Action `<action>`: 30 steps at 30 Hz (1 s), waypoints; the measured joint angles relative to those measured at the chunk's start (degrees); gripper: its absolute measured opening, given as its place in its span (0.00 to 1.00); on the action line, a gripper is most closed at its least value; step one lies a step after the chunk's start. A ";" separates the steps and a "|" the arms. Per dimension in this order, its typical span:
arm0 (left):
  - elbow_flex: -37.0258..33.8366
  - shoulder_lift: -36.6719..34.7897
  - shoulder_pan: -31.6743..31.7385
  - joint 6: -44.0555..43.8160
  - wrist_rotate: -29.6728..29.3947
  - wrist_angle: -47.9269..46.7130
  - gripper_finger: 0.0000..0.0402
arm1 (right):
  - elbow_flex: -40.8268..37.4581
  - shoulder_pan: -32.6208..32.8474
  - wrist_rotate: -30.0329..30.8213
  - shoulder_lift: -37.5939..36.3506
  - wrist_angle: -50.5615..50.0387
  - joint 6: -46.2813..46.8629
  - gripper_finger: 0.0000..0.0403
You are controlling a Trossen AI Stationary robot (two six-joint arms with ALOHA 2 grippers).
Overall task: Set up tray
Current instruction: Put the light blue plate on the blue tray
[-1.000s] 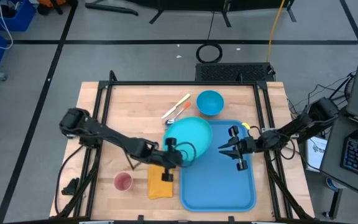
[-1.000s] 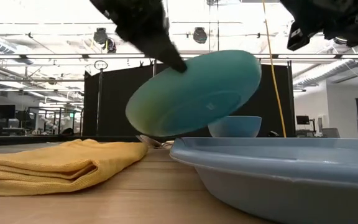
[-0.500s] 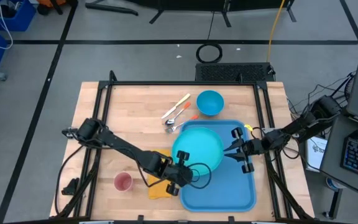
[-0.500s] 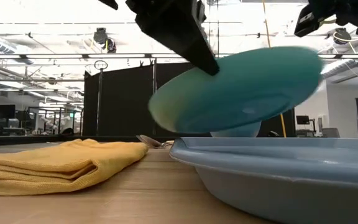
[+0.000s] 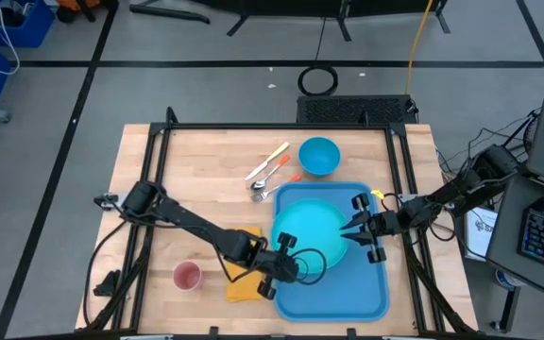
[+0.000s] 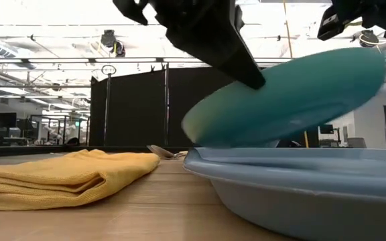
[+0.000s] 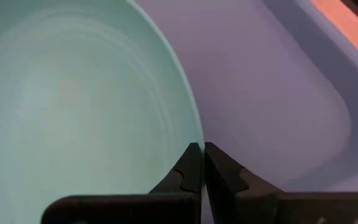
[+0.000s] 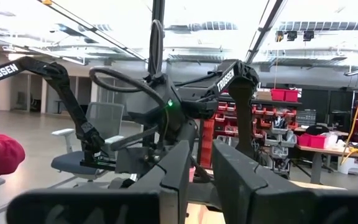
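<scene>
On the left of the desk (image 5: pixel 159 170), a pink cup (image 5: pixel 188 276) and a yellow-orange napkin (image 5: pixel 242 280) lie beside the blue tray (image 5: pixel 366 293), which sits at the desk's near right. The left gripper (image 7: pixel 199 163) has its fingers pinching the rim of the turquoise plate (image 5: pixel 308 227), which hangs tilted over the tray's left half.

To finish this step well, the left arm would likely do best to lower the held edge until the plate lies level, set it flat on the tray floor clear of the raised rim, and only then let go.

Farther right, the right gripper (image 5: pixel 360 225) hovers over the tray just beside the plate's far edge, its fingers spread and holding nothing. It may need to hold off so the plate does not strike it.

The high view alone shows the layout: cutlery (image 5: pixel 270 170) and a small blue bowl (image 5: pixel 318 156) beyond the tray. The low view alone shows the plate's tilt, with its low side near the tray rim. The left wrist view alone shows the pinch on the plate's edge.
</scene>
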 joint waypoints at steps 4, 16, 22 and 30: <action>0.00 0.87 0.50 1.52 4.92 4.40 0.01 | 0.00 0.00 0.04 0.00 -0.08 0.01 0.15; -0.04 3.44 2.61 3.17 10.73 6.44 0.01 | -0.01 0.00 0.13 0.00 -0.81 0.02 0.15; -0.02 4.68 4.02 2.96 13.09 7.84 0.01 | -0.02 -0.02 0.13 0.01 -1.01 0.02 0.15; 0.01 6.31 4.90 2.60 18.29 10.36 0.01 | -0.02 -0.15 0.17 0.00 -1.42 0.02 0.15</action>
